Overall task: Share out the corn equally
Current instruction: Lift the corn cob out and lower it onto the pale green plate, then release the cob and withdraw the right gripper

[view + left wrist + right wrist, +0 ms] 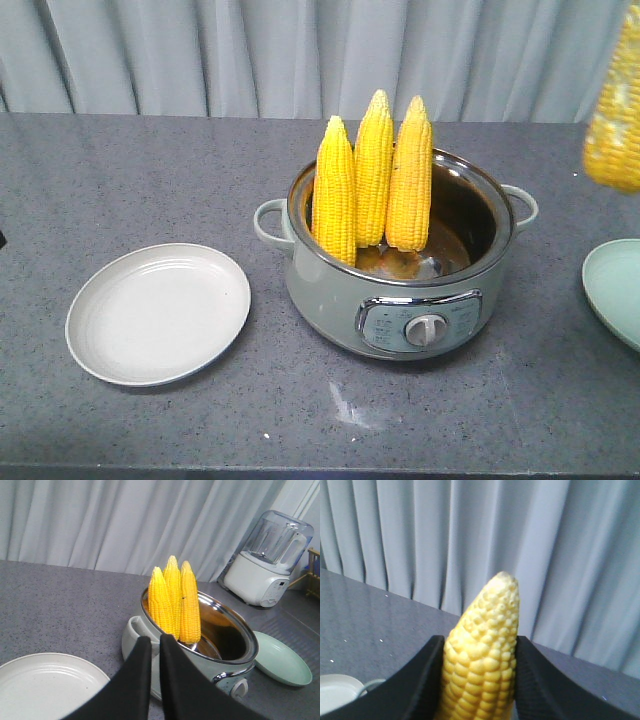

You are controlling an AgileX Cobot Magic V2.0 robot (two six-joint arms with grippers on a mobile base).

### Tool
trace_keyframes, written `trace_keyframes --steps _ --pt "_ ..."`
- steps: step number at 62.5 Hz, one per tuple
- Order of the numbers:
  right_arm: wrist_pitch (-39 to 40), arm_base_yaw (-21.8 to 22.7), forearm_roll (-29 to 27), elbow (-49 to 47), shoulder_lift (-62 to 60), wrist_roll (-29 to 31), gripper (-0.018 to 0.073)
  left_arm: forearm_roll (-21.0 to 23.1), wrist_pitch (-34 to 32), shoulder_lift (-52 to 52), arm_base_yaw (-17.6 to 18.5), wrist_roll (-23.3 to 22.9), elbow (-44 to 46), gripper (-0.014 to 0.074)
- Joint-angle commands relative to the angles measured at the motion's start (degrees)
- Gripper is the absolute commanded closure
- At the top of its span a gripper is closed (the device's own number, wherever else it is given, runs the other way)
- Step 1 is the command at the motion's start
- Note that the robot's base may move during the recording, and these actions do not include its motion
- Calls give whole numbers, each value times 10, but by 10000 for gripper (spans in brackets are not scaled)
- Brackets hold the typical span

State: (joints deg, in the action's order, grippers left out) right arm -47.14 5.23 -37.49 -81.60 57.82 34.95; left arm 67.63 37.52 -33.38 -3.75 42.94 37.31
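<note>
Three yellow corn cobs (372,185) stand upright, tips up, leaning on the rear left wall of a pale green electric pot (320,290). The same cobs (174,602) show in the left wrist view, just beyond my left gripper (155,642), which is shut and empty, hovering before the pot's left handle. A fourth cob (485,625) is clamped tip-up between the black fingers of my right gripper (480,640). This cob (615,110) hangs high at the front view's right edge, above a green plate (615,290). An empty white plate (158,312) lies left of the pot.
The grey speckled counter (120,180) is backed by a grey curtain (250,50). A white blender (267,565) stands at the far right behind the pot, with a wooden rack (314,572) beside it. The green plate (280,660) sits right of the pot.
</note>
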Motion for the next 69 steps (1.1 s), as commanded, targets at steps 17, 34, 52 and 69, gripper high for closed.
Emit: trace_keyframes --steps 17,34,52,69 --pt "-1 119 193 26 43 -112 565 28 -14 -6 1 1 19 555" --pt "20 172 188 48 203 -109 561 28 -14 -6 1 1 19 555" --pt "55 186 192 48 315 -108 561 28 -13 -6 1 1 19 555" --pt "67 186 202 48 365 -107 559 28 -13 -6 1 1 19 555"
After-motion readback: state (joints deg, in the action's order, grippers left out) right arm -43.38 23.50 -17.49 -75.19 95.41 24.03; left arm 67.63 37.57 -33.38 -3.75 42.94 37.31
